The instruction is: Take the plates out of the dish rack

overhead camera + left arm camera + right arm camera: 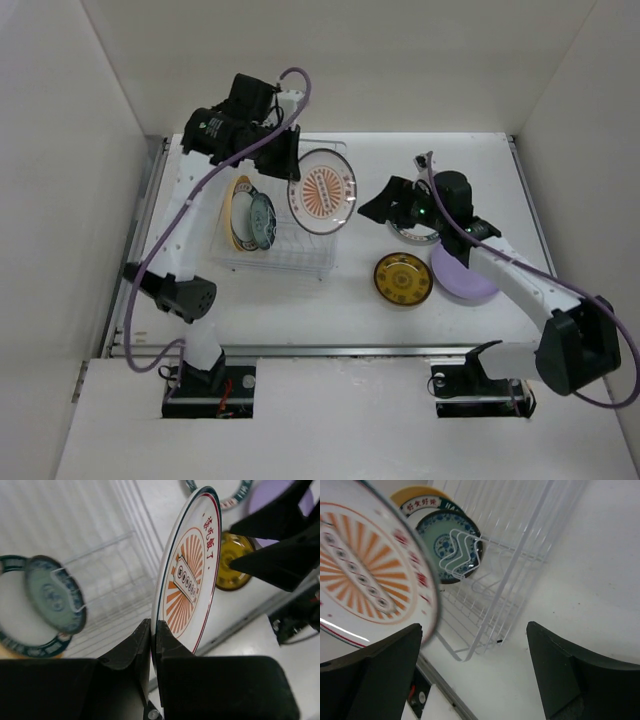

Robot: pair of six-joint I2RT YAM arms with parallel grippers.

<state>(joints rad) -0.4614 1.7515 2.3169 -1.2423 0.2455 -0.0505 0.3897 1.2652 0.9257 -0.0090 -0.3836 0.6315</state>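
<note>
My left gripper (153,630) is shut on the rim of a white plate with an orange sunburst and red marks (192,570), holding it on edge above the dish rack (300,255). From above, that plate (322,190) hangs at the rack's far right end. A teal plate (262,220), a green-rimmed white plate (10,635) and a pale yellow plate (238,212) stand in the rack. My right gripper (375,205) is open just right of the held plate, with nothing between its fingers (375,670).
On the table to the right lie a gold-brown plate (403,279), a lavender plate (462,272) and a green-rimmed white plate (412,234) partly under the right arm. White walls enclose the table on three sides.
</note>
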